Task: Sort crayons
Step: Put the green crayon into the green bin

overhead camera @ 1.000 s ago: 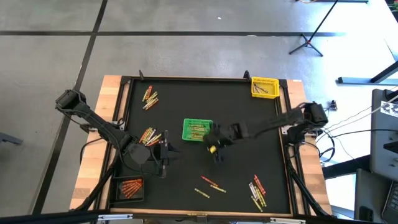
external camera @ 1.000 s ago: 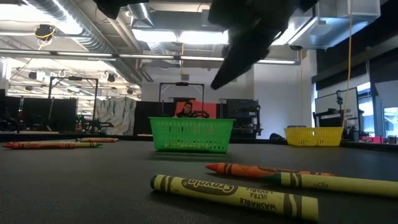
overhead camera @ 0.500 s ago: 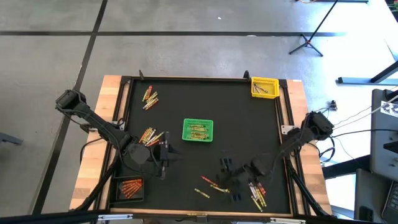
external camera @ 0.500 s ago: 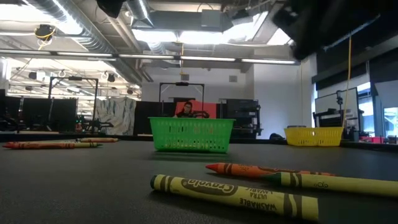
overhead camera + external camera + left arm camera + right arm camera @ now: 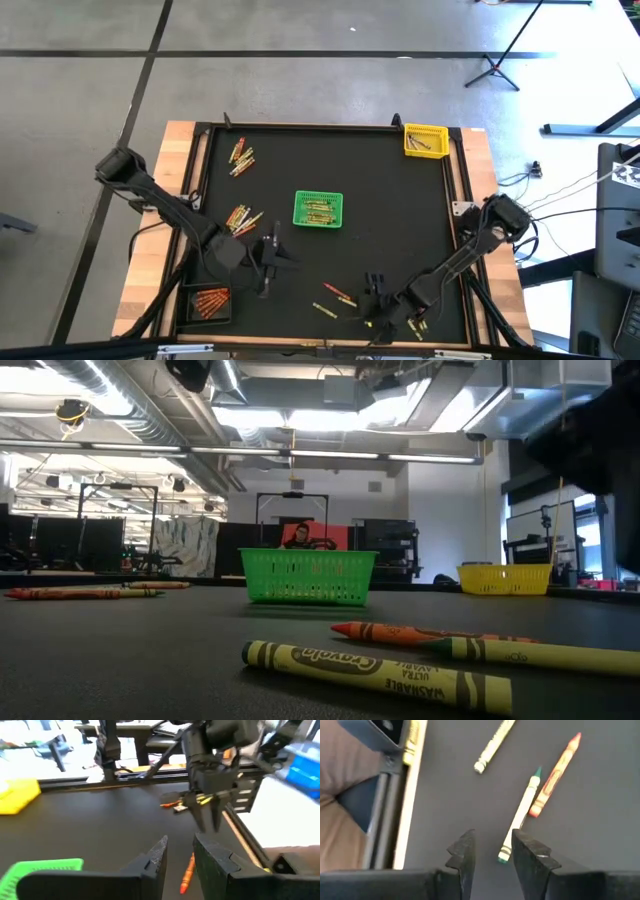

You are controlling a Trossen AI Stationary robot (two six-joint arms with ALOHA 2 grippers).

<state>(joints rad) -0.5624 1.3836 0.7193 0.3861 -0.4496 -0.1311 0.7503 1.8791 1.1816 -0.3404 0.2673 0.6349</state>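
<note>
Crayons lie in loose groups on the black mat: far left [image 5: 241, 156], left of centre [image 5: 240, 217], and near the front edge [image 5: 335, 293]. My right gripper [image 5: 368, 302] is open, low over the front group. Its fingertips [image 5: 490, 851] stand just short of a pale green-tipped crayon [image 5: 521, 814] lying flat beside an orange one [image 5: 556, 774]. My left gripper [image 5: 275, 262] hangs open above the mat left of centre, with nothing between its fingers [image 5: 179, 851]. The green basket [image 5: 318, 209] holds several crayons.
A yellow basket [image 5: 424, 140] sits in the far right corner, and a black basket [image 5: 210, 302] of red-orange crayons in the near left corner. More crayons [image 5: 415, 305] lie under my right arm. The raised table frame [image 5: 402, 795] runs close beside my right gripper.
My right gripper has swung from beside the green basket toward the table's near edge and down, ending low over the loose crayons at the front. Its finger gap looks unchanged. No crayon has moved.
</note>
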